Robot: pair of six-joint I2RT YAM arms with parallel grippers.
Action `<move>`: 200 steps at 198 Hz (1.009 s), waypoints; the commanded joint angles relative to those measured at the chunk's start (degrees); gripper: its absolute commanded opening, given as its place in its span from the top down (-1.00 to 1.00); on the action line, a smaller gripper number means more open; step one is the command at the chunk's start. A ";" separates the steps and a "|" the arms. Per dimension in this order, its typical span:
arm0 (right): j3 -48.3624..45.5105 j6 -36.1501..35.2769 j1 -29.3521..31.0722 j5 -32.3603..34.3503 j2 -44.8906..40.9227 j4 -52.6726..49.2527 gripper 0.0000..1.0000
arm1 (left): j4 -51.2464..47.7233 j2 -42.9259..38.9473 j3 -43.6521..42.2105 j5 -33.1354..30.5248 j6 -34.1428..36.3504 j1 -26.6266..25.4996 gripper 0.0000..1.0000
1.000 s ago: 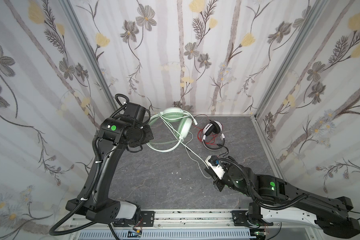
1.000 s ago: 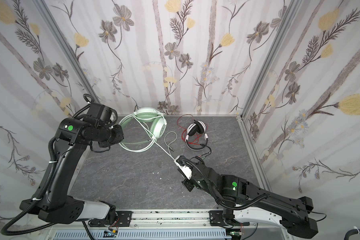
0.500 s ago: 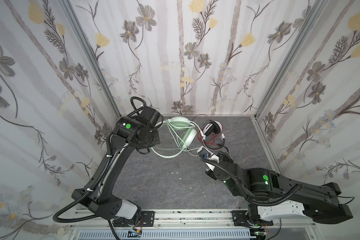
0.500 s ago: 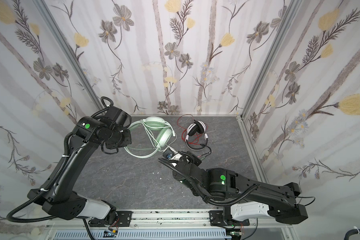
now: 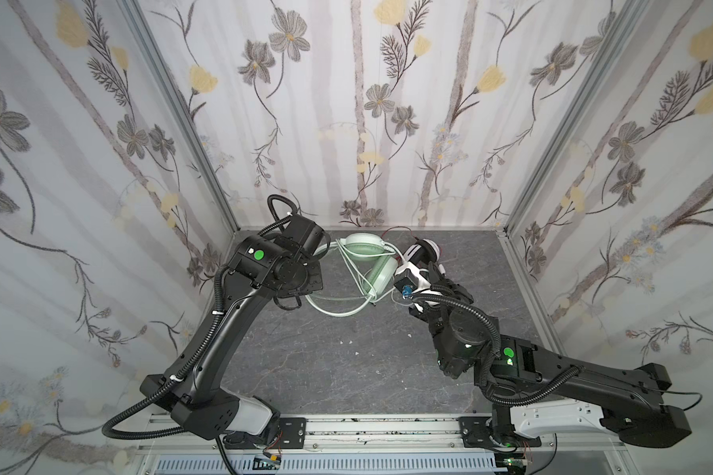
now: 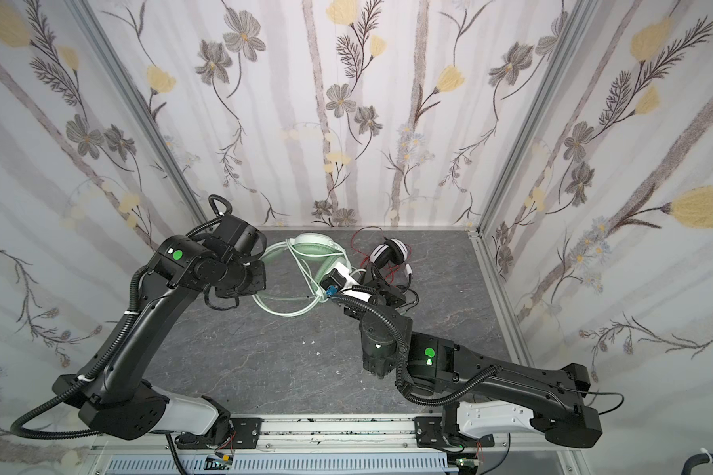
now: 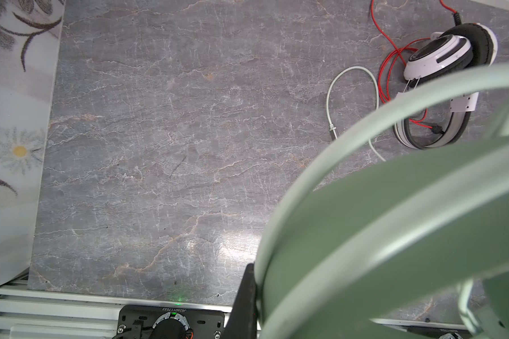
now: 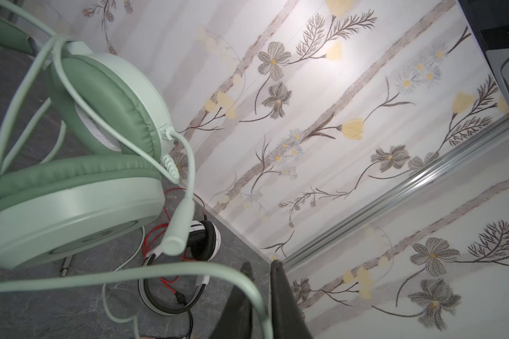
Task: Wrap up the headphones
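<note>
Nearest me is the bare grey marbled counter (image 5: 338, 370). Next comes the right claw (image 8: 261, 267). Its fingers are drawn close, with the pale green-white rubber cord (image 8: 159, 268) running between them. That reads as a pinch on it, but I can't tell how firm. Further in, the left claw (image 7: 254, 278) is pressed together on the headband (image 7: 394, 223) of the mint-green padded over-ear headset (image 5: 365, 249). It holds the headset between the two arms, toward the back of the counter. Can't tell if the cups clear the surface. The cord already crosses the ear cups in a few passes, so winding looks well underway but not finished. A slack length runs out to the right claw, and the tail with its plug (image 7: 333, 133) lies loose on the counter. Just beside it, the white-and-black over-ear headset (image 6: 390, 253) lies on the counter. Its thin red cord (image 7: 379, 85) sprawls in loose loops, none of it wound as far as I can see. My read: first headset partway, second not started. Behind everything is the floral-papered back wall (image 5: 367, 123).
</note>
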 commanded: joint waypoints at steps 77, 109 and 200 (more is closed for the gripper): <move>2.64 -16.92 -2.49 -3.57 -0.59 19.71 0.35 | 2.38 -2.97 -4.47 0.47 1.57 -0.24 1.00; 3.30 -17.10 -3.56 -5.57 -1.10 19.44 0.48 | 2.51 -3.68 -5.20 0.65 1.78 -0.23 1.00; 6.03 36.23 -17.74 -33.66 -7.82 -23.74 0.53 | 2.17 -3.19 -3.44 0.47 2.28 -0.23 1.00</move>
